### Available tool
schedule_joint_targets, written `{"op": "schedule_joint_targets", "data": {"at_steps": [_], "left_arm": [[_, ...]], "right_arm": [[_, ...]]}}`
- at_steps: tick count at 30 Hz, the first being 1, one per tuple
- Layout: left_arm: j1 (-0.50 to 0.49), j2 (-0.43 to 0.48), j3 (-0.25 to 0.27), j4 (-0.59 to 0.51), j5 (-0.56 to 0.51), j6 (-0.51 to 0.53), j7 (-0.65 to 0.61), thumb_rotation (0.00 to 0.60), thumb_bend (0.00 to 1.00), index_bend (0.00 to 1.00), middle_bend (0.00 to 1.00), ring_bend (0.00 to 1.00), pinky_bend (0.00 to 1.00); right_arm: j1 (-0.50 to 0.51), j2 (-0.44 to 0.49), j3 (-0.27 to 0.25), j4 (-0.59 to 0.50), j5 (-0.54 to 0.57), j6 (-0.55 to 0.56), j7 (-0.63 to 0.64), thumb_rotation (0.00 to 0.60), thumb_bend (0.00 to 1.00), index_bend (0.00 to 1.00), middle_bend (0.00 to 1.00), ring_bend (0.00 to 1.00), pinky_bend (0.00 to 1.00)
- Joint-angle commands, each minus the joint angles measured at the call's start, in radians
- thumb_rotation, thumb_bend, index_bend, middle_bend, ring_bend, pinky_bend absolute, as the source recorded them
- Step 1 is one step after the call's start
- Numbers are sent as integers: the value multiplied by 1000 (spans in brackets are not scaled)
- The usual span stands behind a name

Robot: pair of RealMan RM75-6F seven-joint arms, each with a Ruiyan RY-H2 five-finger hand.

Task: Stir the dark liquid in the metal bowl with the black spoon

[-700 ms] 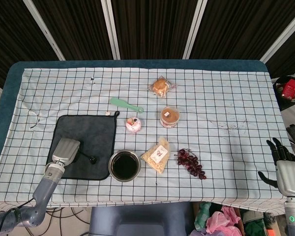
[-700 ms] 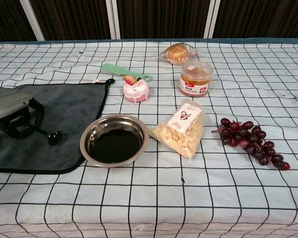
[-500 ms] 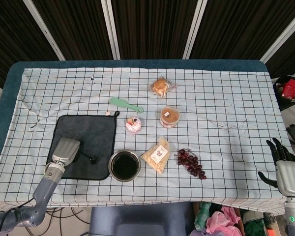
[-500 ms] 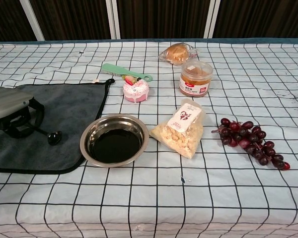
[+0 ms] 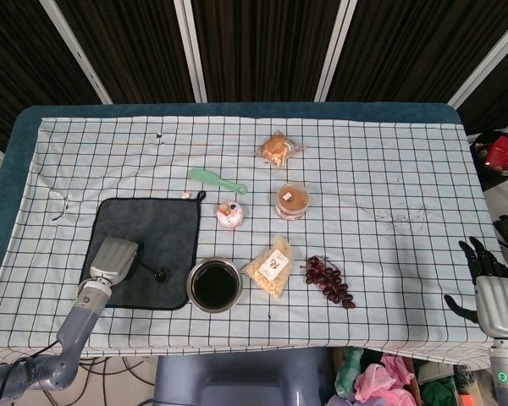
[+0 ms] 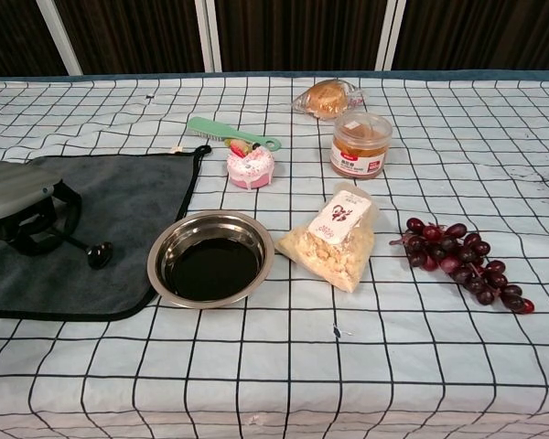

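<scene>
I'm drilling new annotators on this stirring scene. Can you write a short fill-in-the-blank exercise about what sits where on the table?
1. The metal bowl holds a dark ____.
2. The black spoon lies on the grey ____, under the left hand.
3. The bunch of grapes lies to the ____ of the snack bag in the chest view.
4. The green comb lies just behind the pink ____.

Missing words: liquid; cloth; right; cupcake

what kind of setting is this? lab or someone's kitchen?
Probably a lab or test room rather than a kitchen: dark slatted wall panels, a grid-checked tablecloth laid with assorted props such as grapes, and cables and clutter at the table's front edge.
</scene>
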Motion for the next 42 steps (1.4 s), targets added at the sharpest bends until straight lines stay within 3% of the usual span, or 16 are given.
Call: {"op": "schedule_joint_targets", "data": {"at_steps": [1,17,28,36,42], "left_arm": [[-1,-2,0,2,-1,-1,2,600,480,575,893,932,910],[-2,8,-6,-17,1,7,1,600,491,579,898,935,910],[-10,71,-24,-123,7,49,54,600,490,586,900,935,911],[-64,157,-77,-310,34,131,244,600,493,600,906,937,911],[-151,181,-111,-477,37,179,540,600,502,615,918,944,916]], "right_arm": [[0,0,0,0,0,0,1,600,128,82,27,128,247],[-1,2,1,1,1,1,5,600,128,82,27,128,247],[-3,5,3,-1,0,6,11,600,128,82,27,127,247],[-5,9,4,-4,-3,12,18,600,127,82,27,127,247],[-10,15,3,-9,-13,23,28,600,127,82,26,128,247]]}}
